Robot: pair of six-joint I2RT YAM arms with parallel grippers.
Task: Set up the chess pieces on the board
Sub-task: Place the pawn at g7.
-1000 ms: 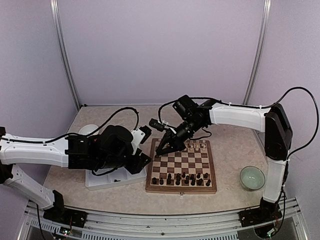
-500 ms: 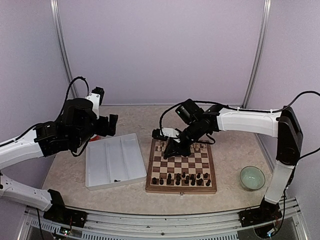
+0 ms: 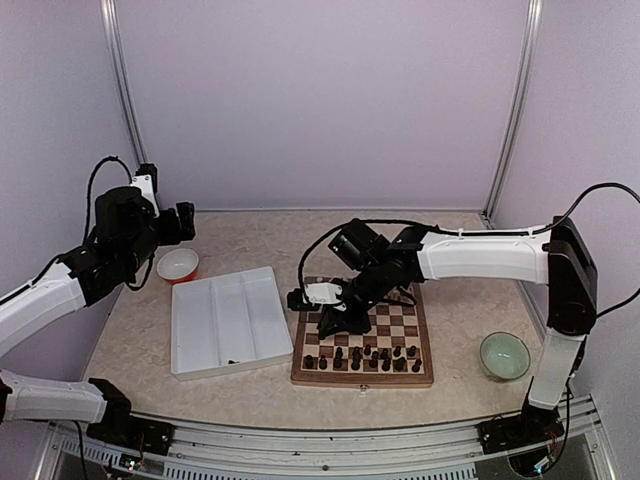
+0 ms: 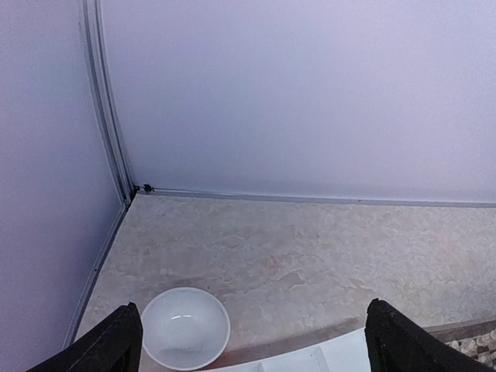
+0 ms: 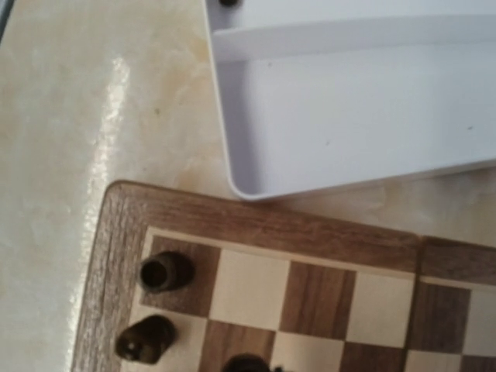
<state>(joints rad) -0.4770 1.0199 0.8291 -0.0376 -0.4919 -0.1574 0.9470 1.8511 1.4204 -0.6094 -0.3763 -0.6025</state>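
Over the left side of the board (image 3: 400, 328), I cannot tell how far my right gripper (image 3: 332, 320) is open; the tiny chess pieces (image 5: 165, 271) look light and tippy, best pinched mid-body.

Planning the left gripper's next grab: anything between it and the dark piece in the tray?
Nothing visible. The left gripper is raised, open; the piece lies in the open-topped tray; the right arm is over the board.

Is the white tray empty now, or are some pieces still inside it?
Nearly empty. The white tray has bare compartments in the top view, except for one small dark piece near its front wall.
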